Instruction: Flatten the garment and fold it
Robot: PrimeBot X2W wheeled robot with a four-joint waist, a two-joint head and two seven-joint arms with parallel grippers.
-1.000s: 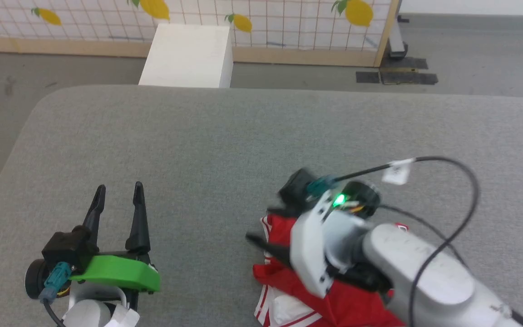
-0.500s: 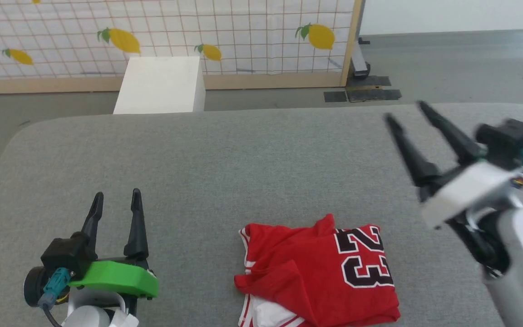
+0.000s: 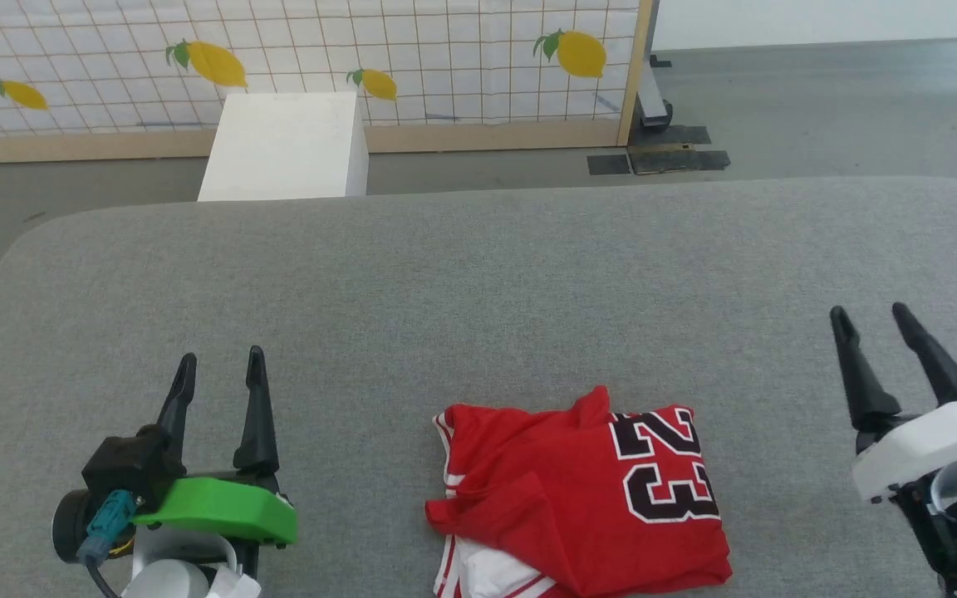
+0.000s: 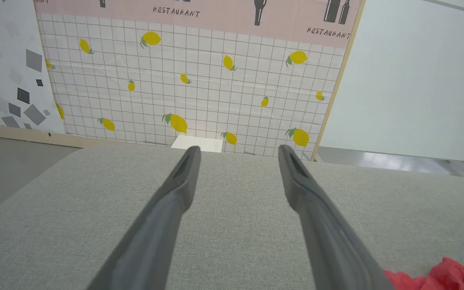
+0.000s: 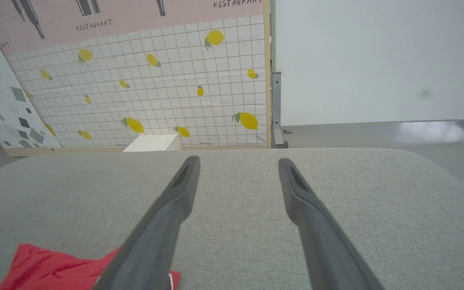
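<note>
The garment (image 3: 586, 498), a red jersey with a black "23" and white striped trim, lies folded into a small bundle on the grey table (image 3: 478, 274), near its front edge. A red corner of the garment (image 4: 437, 278) shows at the lower right of the left wrist view, and another part of the garment (image 5: 54, 270) at the lower left of the right wrist view. My left gripper (image 3: 221, 364) rests open at the lower left, well left of the jersey. My right gripper (image 3: 869, 314) stands open at the lower right, apart from the jersey. Both hold nothing.
A white box (image 3: 283, 148) stands on the floor beyond the table's far edge. Behind it is a lemon-patterned grid panel (image 3: 296, 58) in a wooden frame. Dark floor plates (image 3: 661, 158) lie at the panel's right end.
My right arm has left the jersey, swung out to the right and come to the lower right, open. The camera has shifted. The left gripper has stayed put.
</note>
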